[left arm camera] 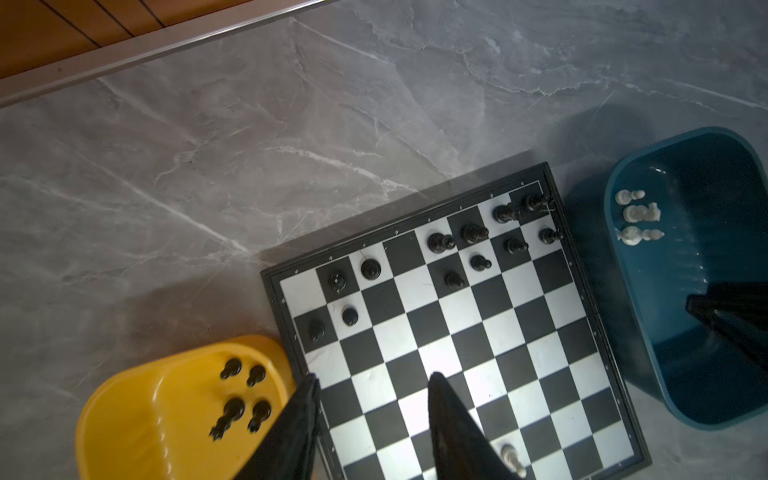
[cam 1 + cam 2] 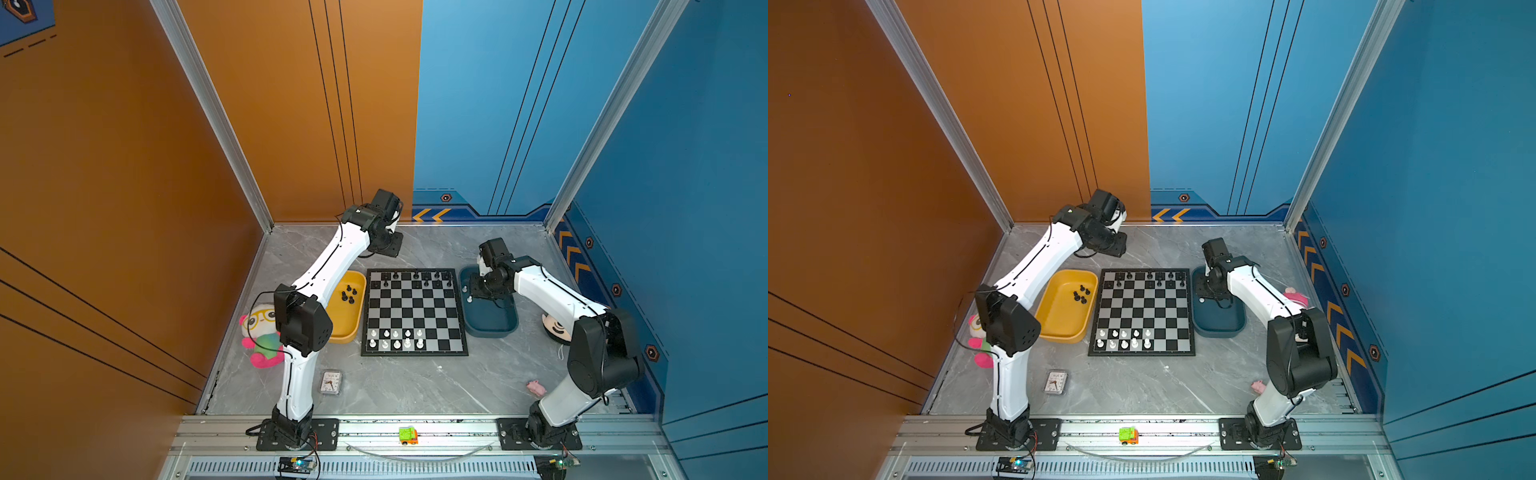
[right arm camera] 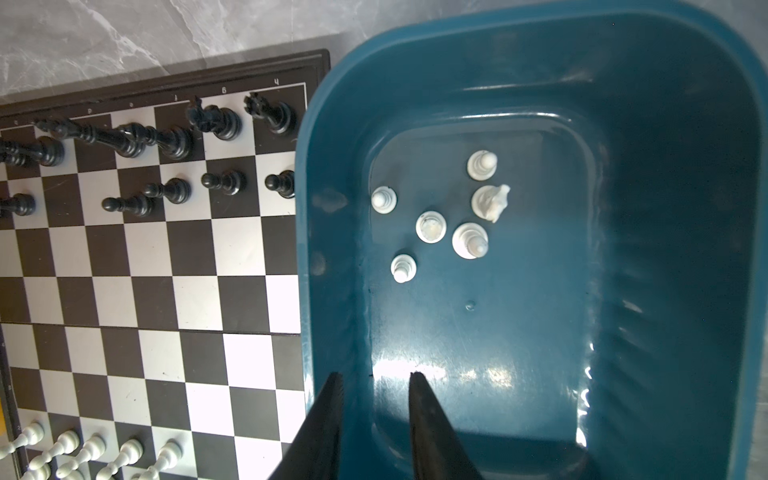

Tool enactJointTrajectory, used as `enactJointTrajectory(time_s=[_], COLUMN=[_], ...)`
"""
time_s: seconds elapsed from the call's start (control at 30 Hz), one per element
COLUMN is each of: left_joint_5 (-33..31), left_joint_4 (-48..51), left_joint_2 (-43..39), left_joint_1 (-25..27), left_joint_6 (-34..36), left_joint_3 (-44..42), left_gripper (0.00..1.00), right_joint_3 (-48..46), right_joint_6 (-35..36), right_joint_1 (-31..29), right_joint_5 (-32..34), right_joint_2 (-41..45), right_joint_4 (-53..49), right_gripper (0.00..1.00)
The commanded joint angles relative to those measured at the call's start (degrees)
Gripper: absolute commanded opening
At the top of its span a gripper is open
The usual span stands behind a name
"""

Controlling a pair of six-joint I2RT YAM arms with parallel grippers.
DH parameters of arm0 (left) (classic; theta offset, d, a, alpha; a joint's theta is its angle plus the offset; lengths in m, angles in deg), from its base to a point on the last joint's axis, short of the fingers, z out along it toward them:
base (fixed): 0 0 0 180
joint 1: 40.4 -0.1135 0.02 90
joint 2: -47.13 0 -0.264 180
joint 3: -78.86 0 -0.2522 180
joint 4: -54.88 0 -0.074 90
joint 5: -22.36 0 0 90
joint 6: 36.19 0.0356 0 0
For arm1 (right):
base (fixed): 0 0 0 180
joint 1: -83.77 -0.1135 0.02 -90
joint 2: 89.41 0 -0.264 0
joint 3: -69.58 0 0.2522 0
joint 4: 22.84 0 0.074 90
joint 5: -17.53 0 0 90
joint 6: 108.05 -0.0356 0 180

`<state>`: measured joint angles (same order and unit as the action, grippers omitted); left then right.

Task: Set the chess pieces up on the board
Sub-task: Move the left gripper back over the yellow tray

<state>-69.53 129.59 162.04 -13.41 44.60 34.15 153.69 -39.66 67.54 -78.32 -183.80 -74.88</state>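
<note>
Chess pieces (image 2: 397, 344) are split between the board (image 2: 413, 309) and two trays in both top views. Ten white ones fill the left part of the two near rows, and black ones stand along the two far rows. A few more black ones sit in the yellow tray (image 2: 347, 328) just left of the board. The teal tray (image 2: 490, 328) lies just right of the board, and the right arm (image 2: 548, 286) reaches down into it. The left arm (image 2: 328, 257) ends near the board's far left corner. A small clock (image 2: 331, 381) lies on the counter (image 2: 415, 382) toward the front; its dial is too small to read.

In the left wrist view the left fingers (image 1: 291, 436) stand apart with nothing between them, above the board's edge next to the yellow tray. Twelve black pieces stand on the board. The white marks along its frame are too blurred to read.

In the right wrist view the right fingers (image 3: 320, 432) are parted by a narrow, empty gap over the teal tray's near end. Six white pieces stand upright on the tray floor, well apart from the fingers. Small white letters on the board's frame, seen upside down, appear to run d, e, f, g, h.
</note>
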Motion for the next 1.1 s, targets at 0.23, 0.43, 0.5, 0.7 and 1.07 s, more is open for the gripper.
enactJointTrajectory(time_s=[0.23, 0.43, 0.5, 0.7, 1.07], left_joint_5=[-6.04, -4.11, -4.22, -2.27, -0.41], left_joint_4=[-4.78, -10.08, -10.69, -13.66, -15.24], left_joint_2=[-16.10, -20.91, -20.91, -18.57, -12.28], left_joint_1=[-5.81, -11.40, -12.56, -14.80, -15.29], left_joint_6=[-2.39, -4.88, -5.18, -6.32, -6.96], left_joint_3=[-24.65, -36.44, -38.43, -41.56, -41.34], left_gripper=[0.45, 0.45, 0.45, 0.45, 0.43], right_joint_3=[1.19, 2.38, 2.32, 2.07, 2.95], right_joint_6=[-1.07, -0.97, -1.03, -1.05, -0.94], right_joint_1=[-2.64, -3.55, -3.55, -3.55, -3.55], right_joint_5=[0.74, 1.35, 1.64, 2.64, 2.69], right_joint_2=[-1.57, -2.19, -1.82, -0.97, -1.59], right_joint_4=[-0.10, -1.01, -1.38, -2.22, -2.94], right_gripper=[0.30, 0.30, 0.30, 0.30, 0.30])
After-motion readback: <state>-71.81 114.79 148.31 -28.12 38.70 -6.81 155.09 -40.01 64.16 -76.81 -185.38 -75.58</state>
